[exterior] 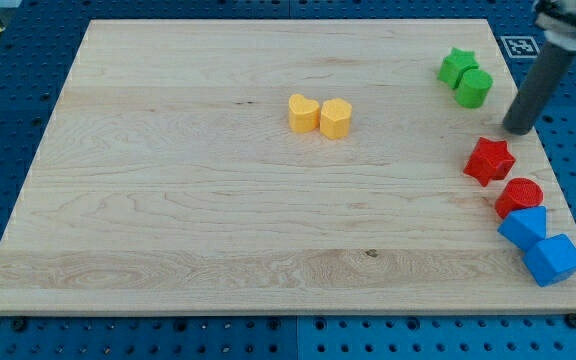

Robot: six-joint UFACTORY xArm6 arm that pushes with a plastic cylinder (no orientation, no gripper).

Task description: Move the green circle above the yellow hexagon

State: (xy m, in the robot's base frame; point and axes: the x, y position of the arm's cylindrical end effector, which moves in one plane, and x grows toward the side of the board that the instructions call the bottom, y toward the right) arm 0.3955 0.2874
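The green circle (474, 88) lies near the board's upper right, touching a green star (456, 66) just above and to its left. The yellow hexagon (336, 118) sits in the upper middle of the board, touching a yellow heart (303, 113) on its left. My tip (518, 129) is at the view's right, a little to the right of and below the green circle, not touching it, and above the red star (489, 160).
A red circle (519, 196), a blue cube (524, 227) and a second blue block (553, 259) cluster along the board's right edge (553, 160). A fiducial tag (517, 45) lies off the board's top right corner.
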